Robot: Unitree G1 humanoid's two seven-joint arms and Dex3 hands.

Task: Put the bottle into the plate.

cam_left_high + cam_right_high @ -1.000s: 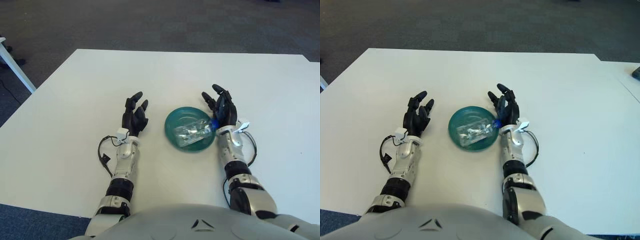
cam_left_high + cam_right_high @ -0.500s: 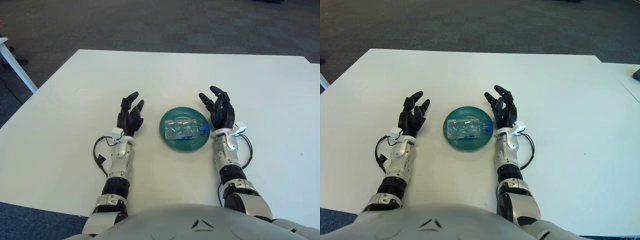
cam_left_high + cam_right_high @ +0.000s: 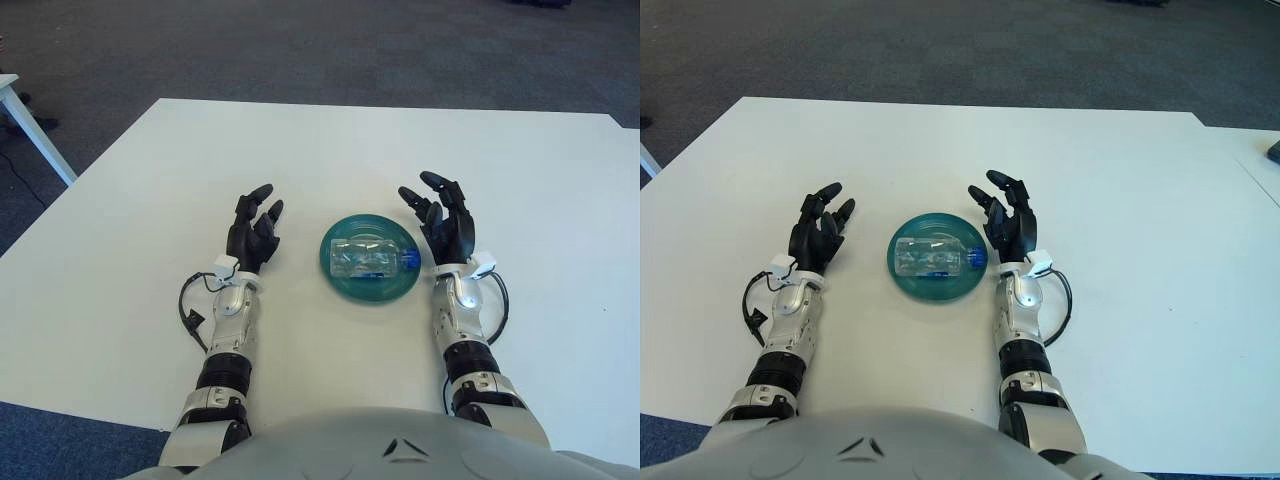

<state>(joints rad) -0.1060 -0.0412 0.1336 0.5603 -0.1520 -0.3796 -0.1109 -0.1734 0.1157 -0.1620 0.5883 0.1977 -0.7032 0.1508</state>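
White tabletop (image 3: pixel 330 150) carries a round teal plate (image 3: pixel 346 284) holding the clear plastic bottle (image 3: pixel 372 258); at three o'clock the right robot hand (image 3: pixel 443 222) is spread, empty, and could nudge it out; left robot hand (image 3: pixel 252 228) at nine, likewise spread.

A white surface (image 3: pixel 330 140) fills most of the view. Dark grey carpet floor (image 3: pixel 300 45) lies beyond its far edge. A white leg of other furniture (image 3: pixel 35 140) stands at far left.

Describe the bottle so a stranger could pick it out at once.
On the white table, between the left hand and right hand, sits a teal plate. The bottle lies on its side in it: clear plastic, blue cap pointing toward the right hand, the only transparent thing there.
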